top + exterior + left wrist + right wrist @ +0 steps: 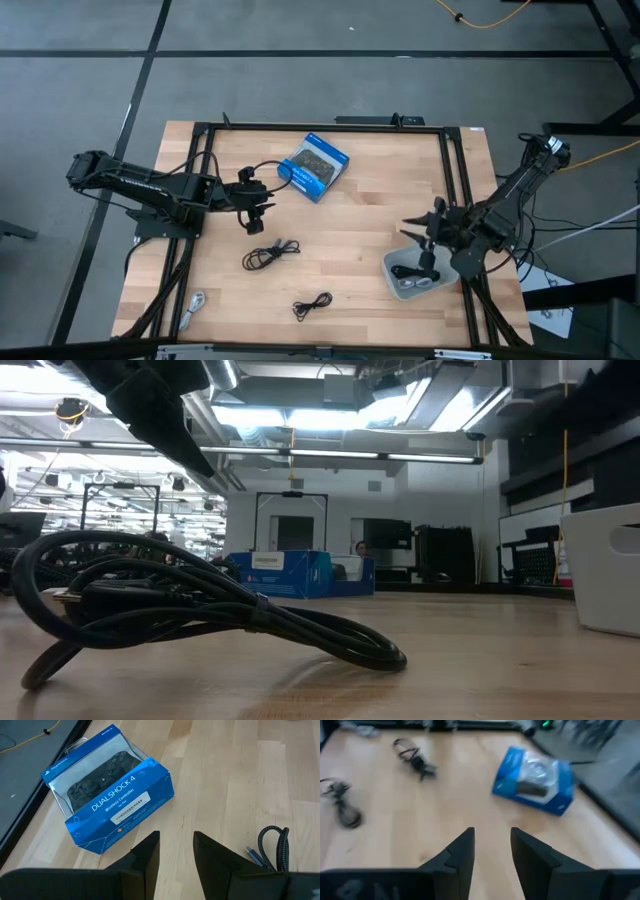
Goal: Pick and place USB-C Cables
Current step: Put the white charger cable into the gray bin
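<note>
The left claw (pixel 254 212) hangs over the worktop (pixel 370 210) just left of the blue box (pixel 314 166), its fingers (pixel 147 855) apart with nothing between them. In its wrist view the box (pixel 107 790) reads DualShock 4 and lies ahead of the fingers, and a braided black cable (pixel 274 847) with a blue-tipped plug shows off to one side. From above, that black cable (pixel 270 254) lies in a loose coil just below the left claw, apart from it.

The right claw (pixel 428 236) hovers at the right side of the worktop, above the far edge of a pale tray (pixel 392 265). Its fingers (pixel 460 852) are also apart and empty. In the tray lie coiled cables (pixel 412 277), at least one black and one pale; how many I cannot tell. The right wrist view looks across the bare wood to the box (pixel 535 780) and two black cables (pixel 414 756) (pixel 342 805) farther off.

A second black cable (pixel 312 305) lies near the front edge, midway across. A pale cable (pixel 192 306) with a silvery plug rests at the front left corner, beside the frame rail.

In the low view a black cable (pixel 200 610) fills the foreground, the box (pixel 290 573) stands behind it, and the tray's white wall (pixel 605 565) rises at the right.
</note>
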